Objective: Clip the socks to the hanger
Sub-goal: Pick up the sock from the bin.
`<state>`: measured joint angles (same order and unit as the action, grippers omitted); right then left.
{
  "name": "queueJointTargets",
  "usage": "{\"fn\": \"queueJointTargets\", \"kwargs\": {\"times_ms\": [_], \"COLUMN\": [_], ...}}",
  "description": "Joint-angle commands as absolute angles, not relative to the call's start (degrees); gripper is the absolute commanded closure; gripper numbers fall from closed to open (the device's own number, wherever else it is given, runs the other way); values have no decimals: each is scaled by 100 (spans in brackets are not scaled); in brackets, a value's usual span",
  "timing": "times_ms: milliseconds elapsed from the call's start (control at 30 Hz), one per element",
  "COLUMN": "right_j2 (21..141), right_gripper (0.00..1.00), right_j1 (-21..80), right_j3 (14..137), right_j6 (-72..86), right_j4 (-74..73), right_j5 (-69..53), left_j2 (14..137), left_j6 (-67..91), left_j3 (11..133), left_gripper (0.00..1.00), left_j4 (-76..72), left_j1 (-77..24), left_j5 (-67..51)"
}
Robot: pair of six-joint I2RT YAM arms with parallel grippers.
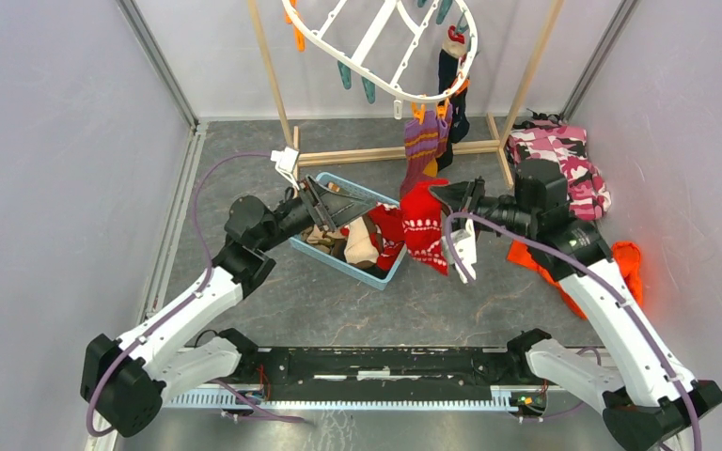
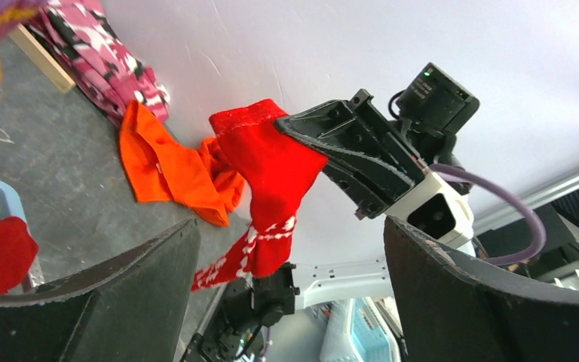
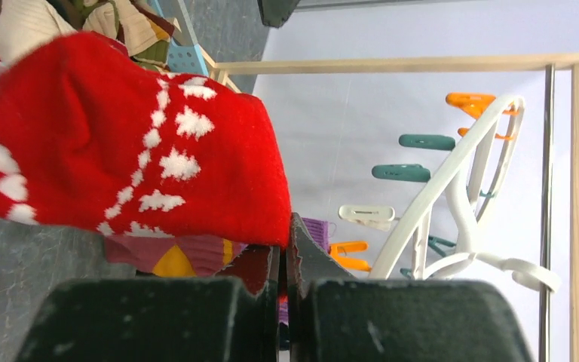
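Observation:
The white hanger [image 1: 376, 47] hangs from the wooden rack at the back. A purple and orange striped sock [image 1: 423, 146] and a navy sock [image 1: 451, 89] hang from its clips. My right gripper [image 1: 444, 195] is shut on the cuff of a red sock with white patterns [image 1: 423, 225], which hangs above the floor beside the basket. In the right wrist view the gripper [image 3: 284, 249] pinches the red sock [image 3: 121, 166], with the hanger [image 3: 452, 188] beyond. My left gripper [image 1: 338, 202] is open and empty over the basket. In the left wrist view the red sock [image 2: 271, 173] shows beyond it.
A light blue basket [image 1: 338, 266] holds another red sock [image 1: 387, 230], a beige one [image 1: 359, 242] and others. A pink camouflage garment [image 1: 564, 160] and an orange cloth [image 1: 625, 263] lie at the right. The wooden rack [image 1: 273, 75] stands at the back.

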<state>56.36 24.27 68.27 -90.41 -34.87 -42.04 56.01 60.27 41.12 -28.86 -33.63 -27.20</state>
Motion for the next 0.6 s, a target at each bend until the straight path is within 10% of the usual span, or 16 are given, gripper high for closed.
{"fn": "queueJointTargets", "kwargs": {"times_ms": [0,567], "right_j2": [5334,5067], "right_gripper": [100,100], "right_j1": [2442,3039], "right_j3": [6162,5570], "right_j6": [-9510,-9774], "right_j4": [-2056,-1596], "right_j5": [-4750,-4721], "left_j2": [5853,7069], "left_j6": [6695,7367], "left_j3": [3926,4282], "left_gripper": [4,26], "left_j4": [-3791,-4690], "left_j1": [-3391,-3770], "left_j5": [-3229,-3275]}}
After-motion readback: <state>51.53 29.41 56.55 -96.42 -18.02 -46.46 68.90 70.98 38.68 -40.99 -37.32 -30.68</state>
